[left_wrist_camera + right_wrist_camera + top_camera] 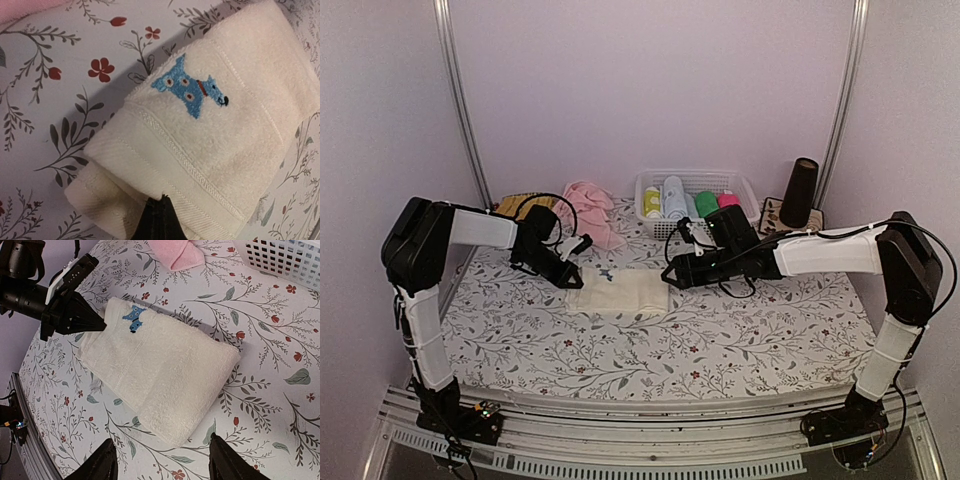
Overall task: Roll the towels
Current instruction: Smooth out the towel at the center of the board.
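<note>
A cream towel [618, 293], folded into a thick rectangle with a blue dog stitched on it, lies mid-table on the flowered cloth. My left gripper [570, 280] is at its left end. In the left wrist view the black fingers [161, 215] are pressed together on the hem of the cream towel [210, 125]. My right gripper [162, 440] hangs open just off the right end of the cream towel [160, 365], touching nothing. A pink towel [590, 205] lies crumpled at the back, and its corner [177, 252] shows in the right wrist view.
A white basket [695, 178] at the back holds yellow-green, light blue, green and magenta rolls. A dark cylinder [801, 192] stands to its right, and a yellowish item [520, 205] lies at the back left. White walls close in on three sides.
</note>
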You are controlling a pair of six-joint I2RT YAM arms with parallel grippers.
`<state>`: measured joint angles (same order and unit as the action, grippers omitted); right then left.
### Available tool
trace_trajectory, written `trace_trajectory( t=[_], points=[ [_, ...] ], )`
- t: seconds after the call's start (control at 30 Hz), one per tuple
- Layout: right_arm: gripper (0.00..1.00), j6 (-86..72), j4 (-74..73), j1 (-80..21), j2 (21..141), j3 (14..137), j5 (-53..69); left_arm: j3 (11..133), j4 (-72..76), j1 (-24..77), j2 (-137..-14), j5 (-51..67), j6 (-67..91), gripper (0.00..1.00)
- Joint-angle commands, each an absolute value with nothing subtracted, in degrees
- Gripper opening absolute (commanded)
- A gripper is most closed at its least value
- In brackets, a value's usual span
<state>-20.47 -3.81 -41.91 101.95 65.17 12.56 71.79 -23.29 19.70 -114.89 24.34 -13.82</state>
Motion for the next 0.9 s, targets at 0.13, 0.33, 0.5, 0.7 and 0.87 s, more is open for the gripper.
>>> trace_trajectory(
  t=[0.13,0.33,0.5,0.7,0.87],
  points=[
    [0.63,-19.69,-3.68,-41.57,102.37,66.53,12.67,71.28,-21.13,19.01,-107.84,26.96,-13.21,0.00],
    [0.63,-19.61,-3.95,-41.58,102.26,66.53,12.58,70.79,-21.56,18.95,-106.65,25.76,-13.05,0.00],
    [0.63,-19.60,-4.04,-41.59,102.12,66.62,12.61,69.55,-22.14,18.85,-107.05,23.60,-12.62,0.00],
    [0.63,-19.48,-4.02,-41.61,102.23,66.53,12.57,67.92,-22.14,18.68,-106.59,20.62,-11.86,0.00],
    [0.63,-19.58,-3.61,-41.62,102.95,66.92,13.56,68.73,-19.29,18.56,-108.90,16.88,-10.92,0.00]
  ],
)
